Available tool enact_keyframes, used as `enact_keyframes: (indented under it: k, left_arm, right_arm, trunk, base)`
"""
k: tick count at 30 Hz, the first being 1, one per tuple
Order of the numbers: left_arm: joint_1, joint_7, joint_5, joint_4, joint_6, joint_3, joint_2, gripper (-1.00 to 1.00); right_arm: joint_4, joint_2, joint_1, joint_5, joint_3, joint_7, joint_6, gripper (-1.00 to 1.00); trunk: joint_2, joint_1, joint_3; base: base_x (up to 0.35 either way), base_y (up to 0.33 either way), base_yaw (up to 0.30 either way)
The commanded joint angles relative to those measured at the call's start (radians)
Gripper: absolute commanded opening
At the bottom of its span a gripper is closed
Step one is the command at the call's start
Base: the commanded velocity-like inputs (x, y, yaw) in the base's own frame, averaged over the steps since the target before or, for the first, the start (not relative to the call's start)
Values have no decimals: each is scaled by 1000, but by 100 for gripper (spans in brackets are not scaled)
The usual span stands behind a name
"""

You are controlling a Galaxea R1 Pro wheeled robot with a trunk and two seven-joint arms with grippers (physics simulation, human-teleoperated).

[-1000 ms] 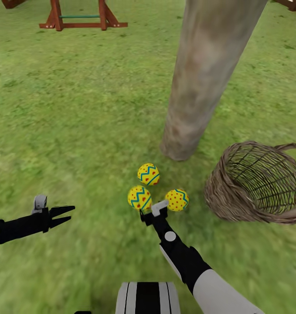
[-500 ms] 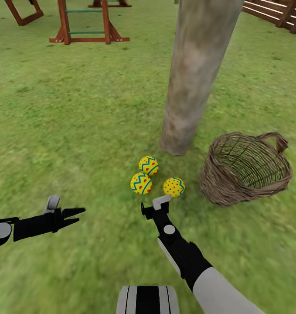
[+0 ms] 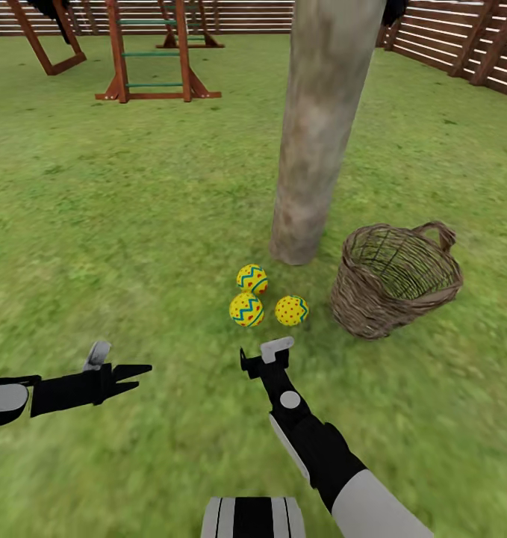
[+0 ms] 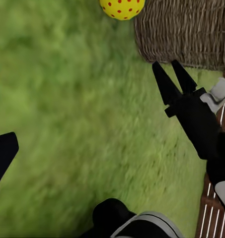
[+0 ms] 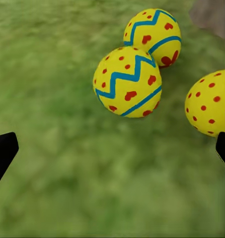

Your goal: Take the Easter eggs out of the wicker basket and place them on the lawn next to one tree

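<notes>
Three Easter eggs lie close together on the lawn (image 3: 134,224) at the foot of the tree (image 3: 313,149): one (image 3: 252,279) nearest the trunk, one (image 3: 246,309) in front of it, one (image 3: 291,310) to the right. The wicker basket (image 3: 395,280) stands just right of them, its inside showing nothing but weave. My right gripper (image 3: 259,353) is open, a short way back from the eggs, holding nothing; its wrist view has the eggs (image 5: 128,82) ahead of the spread fingers (image 5: 3,153). My left gripper (image 3: 142,373) hovers open over grass at the left, holding nothing.
A wooden playset (image 3: 152,52) stands at the back left. The brown slat fence (image 3: 462,45) runs along the back and right. Open grass lies all around the tree and between my two arms.
The view has lifted and pulled back, bringing the fence and more of the playset in. My right gripper, close against the eggs before, now sits farther back from them. The eggs lie still.
</notes>
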Motion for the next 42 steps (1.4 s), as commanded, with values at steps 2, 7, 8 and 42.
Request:
enact_keyframes:
  k: [2,7,8,42]
  left_arm:
    - [-2,-4,11,0,7,-6,-6,100]
    - [-2,18,11,2,6,-20,-15,100]
    - [-2,43,11,2,5,-25,-28,100]
    - [269,1591,-92,251,-934,-100,-779,100]
  right_arm:
    - [-3,0,-1,-4,4,-7,6,100]
    - [-17,0,-1,-6,3,-9,11,100]
    - [-17,0,3,-6,3,-9,9,100]
    - [35,-24,112,-134,-1,-279,78,100]
  trunk:
    - [0,-1,7]
    - [1,-3,27]
    - [2,-4,32]
    - [9,-19,203]
  base:
    - [-17,0,-3]
    - [-2,0,0]
    - [0,0,0]
    - [-23,0,0]
